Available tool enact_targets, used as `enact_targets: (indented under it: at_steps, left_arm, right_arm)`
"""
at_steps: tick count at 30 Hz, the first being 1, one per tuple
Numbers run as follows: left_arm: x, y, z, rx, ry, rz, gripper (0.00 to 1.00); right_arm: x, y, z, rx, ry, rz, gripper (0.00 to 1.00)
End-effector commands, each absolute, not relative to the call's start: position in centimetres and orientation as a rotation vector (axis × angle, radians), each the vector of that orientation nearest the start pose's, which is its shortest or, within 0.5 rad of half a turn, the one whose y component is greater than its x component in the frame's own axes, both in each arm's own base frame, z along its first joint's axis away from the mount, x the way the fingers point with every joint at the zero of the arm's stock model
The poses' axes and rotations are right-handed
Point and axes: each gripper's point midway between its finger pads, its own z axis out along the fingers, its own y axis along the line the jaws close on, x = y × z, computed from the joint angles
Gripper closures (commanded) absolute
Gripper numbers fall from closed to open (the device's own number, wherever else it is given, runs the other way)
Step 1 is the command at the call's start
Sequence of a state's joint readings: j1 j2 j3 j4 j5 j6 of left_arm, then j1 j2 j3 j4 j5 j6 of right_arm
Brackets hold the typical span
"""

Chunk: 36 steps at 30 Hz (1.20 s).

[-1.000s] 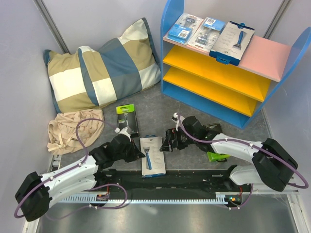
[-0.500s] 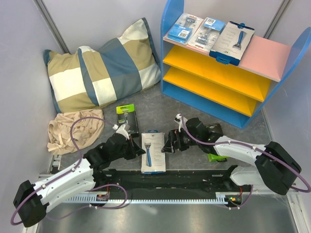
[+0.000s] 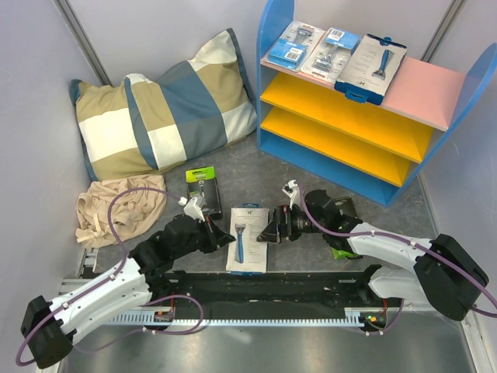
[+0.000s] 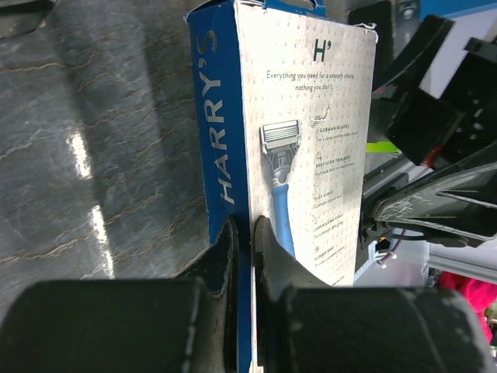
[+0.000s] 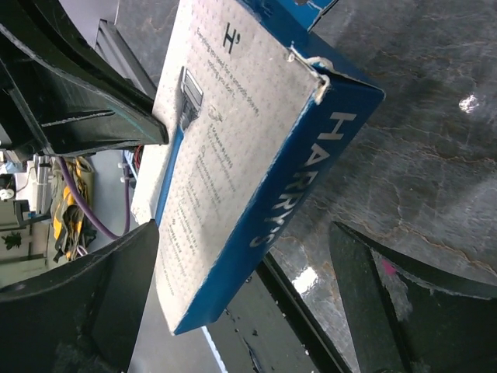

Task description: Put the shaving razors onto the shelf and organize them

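Note:
My left gripper (image 3: 223, 238) is shut on the left edge of a flat white razor box (image 3: 248, 237) with blue sides and holds it tilted just above the floor. In the left wrist view the fingertips (image 4: 252, 233) pinch the box (image 4: 311, 132) edge. My right gripper (image 3: 273, 228) is open at the box's right edge. In the right wrist view the box (image 5: 233, 155) sits between its spread fingers (image 5: 93, 303). The shelf (image 3: 353, 116) holds two blister packs (image 3: 293, 43) and another white box (image 3: 371, 66) on its pink top. A black-and-lime box (image 3: 203, 189) lies on the floor. A second lime pack (image 3: 344, 251) is partly hidden under my right arm.
A checked pillow (image 3: 163, 113) and a crumpled beige cloth (image 3: 109, 210) lie at the left. Grey walls close in both sides. The two yellow shelf boards (image 3: 342, 105) are bare. The black base rail (image 3: 272, 287) runs along the near edge.
My left gripper has lifted the white box off the floor beside my right gripper, whose open fingers now straddle its right edge.

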State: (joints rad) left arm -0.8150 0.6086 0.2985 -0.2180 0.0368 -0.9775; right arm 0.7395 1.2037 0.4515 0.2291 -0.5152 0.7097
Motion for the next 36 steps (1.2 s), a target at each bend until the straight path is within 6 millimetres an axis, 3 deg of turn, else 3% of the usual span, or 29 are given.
enact_targets:
  at_steps: [1, 11, 15, 25, 29, 30, 31, 33, 34, 36]
  left_arm:
    - [15.0, -23.0, 13.3, -0.111, 2.163, -1.198, 0.98]
    - [15.0, -23.5, 14.4, -0.097, 2.094, -1.267, 0.98]
    - [15.3, -23.7, 14.7, -0.081, 2.093, -1.254, 0.98]
    - [16.5, -23.8, 15.9, -0.030, 2.082, -1.170, 0.93]
    - [17.2, -23.7, 17.4, 0.007, 2.059, -1.120, 0.76]
    - [17.4, -23.6, 17.6, 0.007, 2.055, -1.098, 0.65]
    - [17.6, -23.5, 17.9, 0.019, 2.047, -1.083, 0.60]
    - [17.8, -23.4, 18.8, 0.032, 2.036, -1.068, 0.45]
    - [18.3, -23.3, 19.6, 0.028, 2.012, -1.049, 0.42]
    - [18.5, -23.1, 20.2, 0.030, 2.003, -1.028, 0.32]
  right_arm:
    - [15.7, 29.9, 11.2, -0.400, 2.261, 1.412, 0.02]
    - [15.4, 30.6, 12.1, -0.370, 2.218, 1.516, 0.06]
    - [15.3, 30.9, 13.0, -0.389, 2.186, 1.558, 0.27]
    - [15.7, 31.7, 15.3, -0.427, 2.129, 1.593, 0.63]
    - [16.3, 31.9, 16.8, -0.452, 2.095, 1.572, 0.68]
    - [16.4, 31.9, 17.3, -0.461, 2.082, 1.565, 0.69]
    - [16.7, 31.6, 17.2, -0.463, 2.093, 1.533, 0.69]
    - [17.3, 31.6, 18.9, -0.474, 2.053, 1.512, 0.69]
    - [17.7, 31.1, 18.8, -0.476, 2.063, 1.474, 0.69]
    - [18.3, 30.8, 20.7, -0.474, 2.019, 1.460, 0.69]
